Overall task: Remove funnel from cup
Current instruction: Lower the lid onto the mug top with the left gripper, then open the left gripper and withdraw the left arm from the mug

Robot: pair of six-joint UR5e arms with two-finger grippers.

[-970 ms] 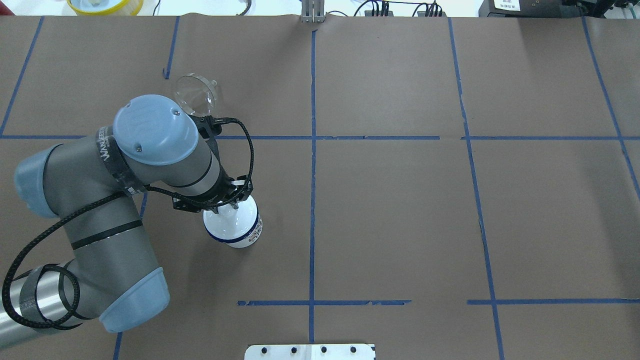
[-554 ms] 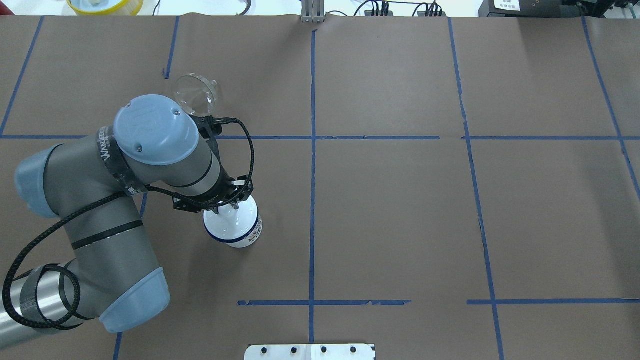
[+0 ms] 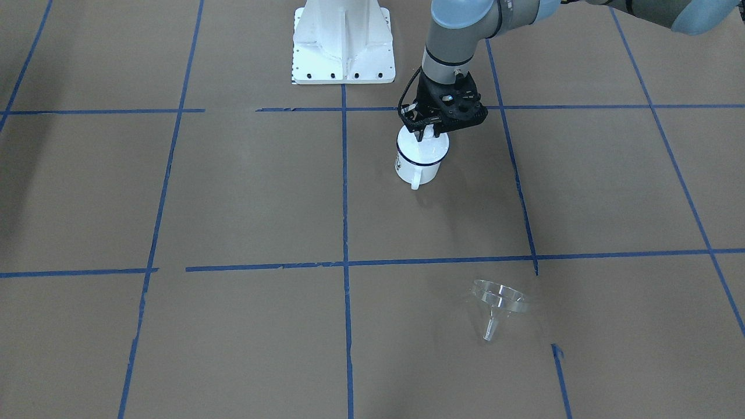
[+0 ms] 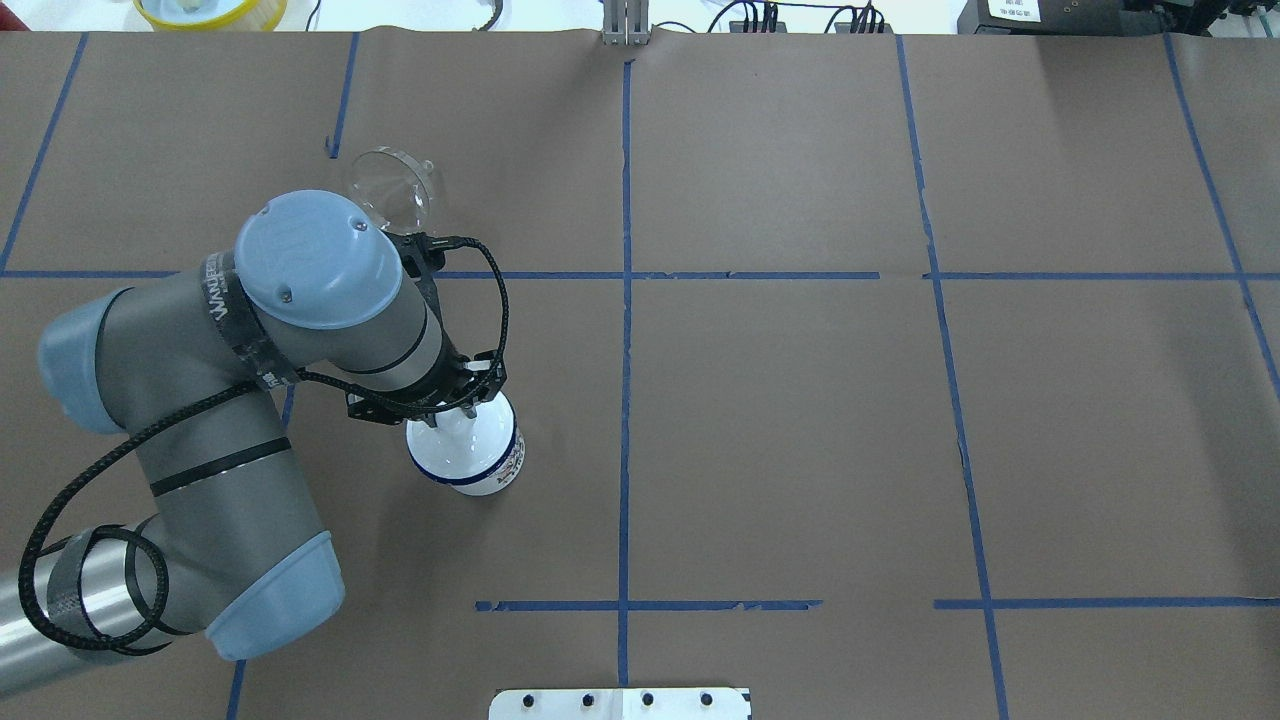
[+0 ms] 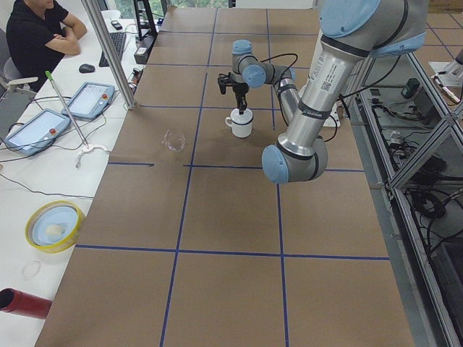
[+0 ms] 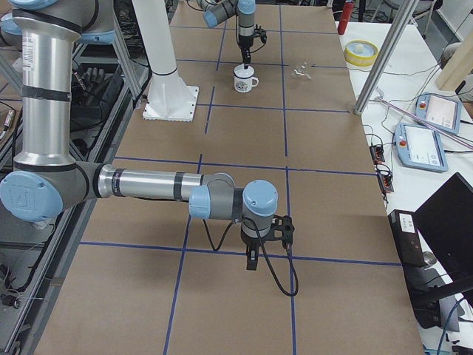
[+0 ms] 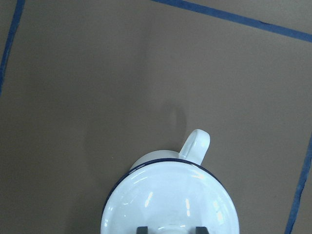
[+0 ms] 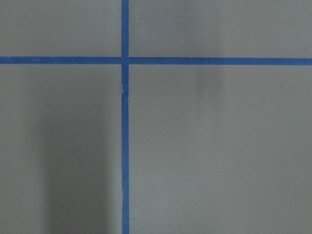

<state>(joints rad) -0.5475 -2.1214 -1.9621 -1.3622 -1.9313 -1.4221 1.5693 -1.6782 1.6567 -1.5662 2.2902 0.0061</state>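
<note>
Light, stiff and slick, the clear funnel [image 3: 499,301] rests on the tabletop [image 3: 233,192], well apart from the enamel mug [image 3: 420,164]; pinching its rim wall looks safest. The left gripper [image 3: 428,135] has its fingers narrow on the knob of the domed lid [image 7: 170,200]. The right gripper [image 6: 252,260] is wide open and empty.

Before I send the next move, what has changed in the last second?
Only the left arm's upper joints have shifted slightly toward the table's middle. The left pincer stays over the white enamel mug with a dark blue rim, and the clear plastic funnel still lies on the brown table, apart from it.

Left arm [image 4: 335,345]: grey tubes, pale blue joint caps [image 4: 315,262], black braided cable [image 4: 497,290], black left tool [image 3: 428,135].
</note>
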